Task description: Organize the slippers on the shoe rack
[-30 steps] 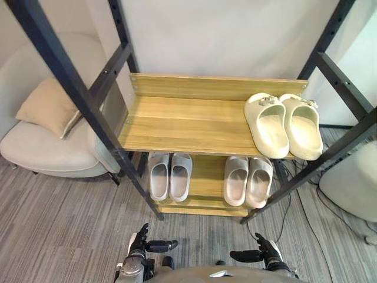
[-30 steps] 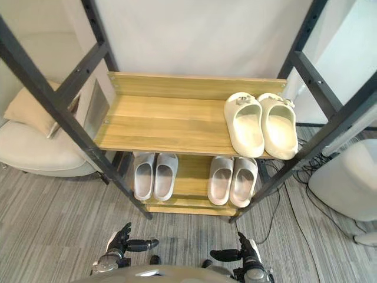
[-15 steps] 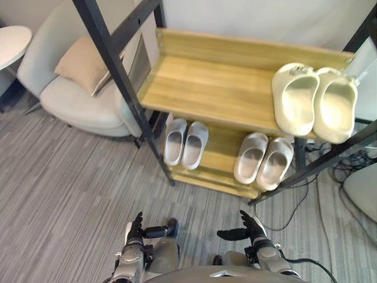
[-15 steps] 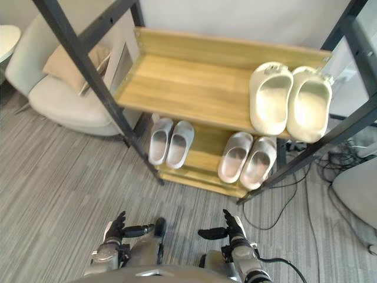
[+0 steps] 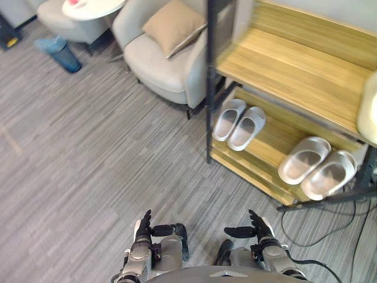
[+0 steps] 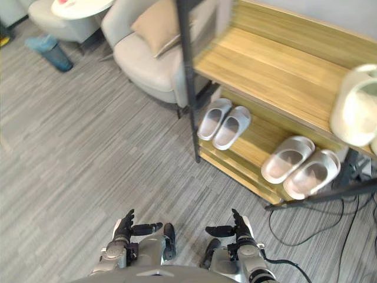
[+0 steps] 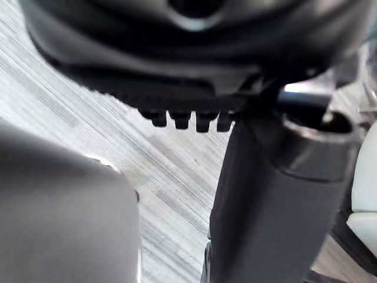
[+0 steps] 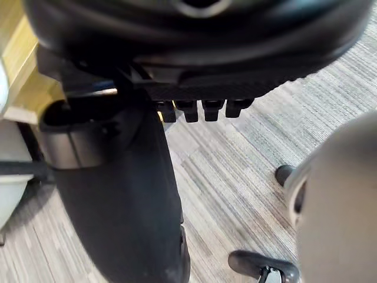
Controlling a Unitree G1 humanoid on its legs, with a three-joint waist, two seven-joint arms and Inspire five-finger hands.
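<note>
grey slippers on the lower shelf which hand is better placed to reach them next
Right, probably: the shoe rack with the grey slippers stands toward the robot's right, nearer the right hand than the left hand. Both are open, empty.

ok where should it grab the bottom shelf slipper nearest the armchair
Probably pinch the heel rim of the slipper, coming from the open front of the rack: the heel points out at the floor, and its twin lies close beside it.

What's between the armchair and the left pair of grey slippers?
The shoe rack's black front post, seen in both eye views; the armchair is left of it, the grey slippers right.
</note>
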